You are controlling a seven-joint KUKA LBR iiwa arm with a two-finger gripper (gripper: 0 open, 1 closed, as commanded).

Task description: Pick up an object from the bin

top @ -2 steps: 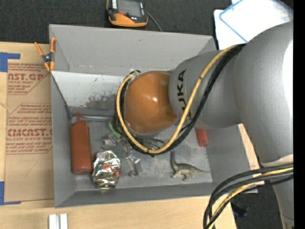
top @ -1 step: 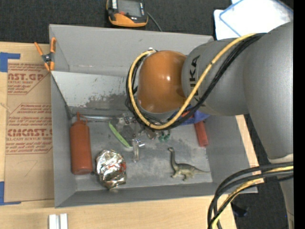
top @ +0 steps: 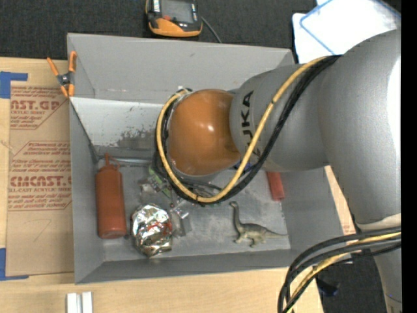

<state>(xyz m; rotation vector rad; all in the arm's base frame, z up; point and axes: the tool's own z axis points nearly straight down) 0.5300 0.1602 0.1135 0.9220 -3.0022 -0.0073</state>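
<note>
- A grey robot arm (top: 313,116) reaches into a grey metal bin (top: 195,64) from the right. The round orange cover (top: 202,132) on its wrist hides most of what hangs below it.
- The gripper (top: 176,210) pokes out under the cover's lower edge, low over the bin floor. Whether it is apart or together cannot be told.
- A crumpled foil ball (top: 152,230) lies just beside the gripper, below and slightly left of it. It may be touching the gripper, but that is unclear. It is the nearest thing and probably the one to pick, so the coming move turns on that short offset down and to the left.
- A red bottle (top: 110,201) lies further left of the gripper, its long axis running up and down the view, its cap pointing away from the viewer.
- A toy dinosaur (top: 251,231) stands to the gripper's right, well apart.
- A small red block (top: 276,184) lies further right, partly under the arm.
</note>
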